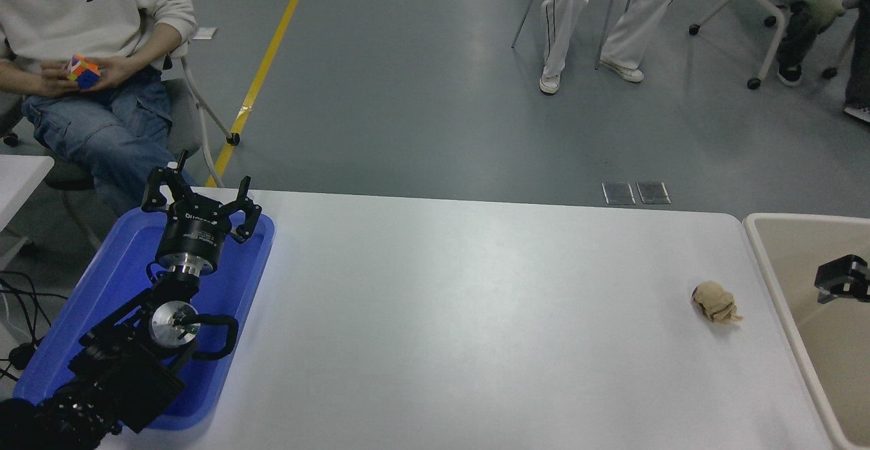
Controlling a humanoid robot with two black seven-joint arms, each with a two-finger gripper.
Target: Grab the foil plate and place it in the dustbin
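Observation:
The beige dustbin (781, 280) stands at the table's right end, cut off by the picture's edge. The foil plate is out of view. A black part of my right gripper (843, 279) pokes in from the right edge over the dustbin's inside; its state does not show. My left gripper (200, 195) is parked at the lower left over the blue tray (115, 273), open and empty.
A small crumpled tan paper ball (715, 302) lies on the white table (462, 314) just left of the dustbin. A seated person with a colour cube (83, 73) is at the far left. Other seated people and chairs are beyond the table.

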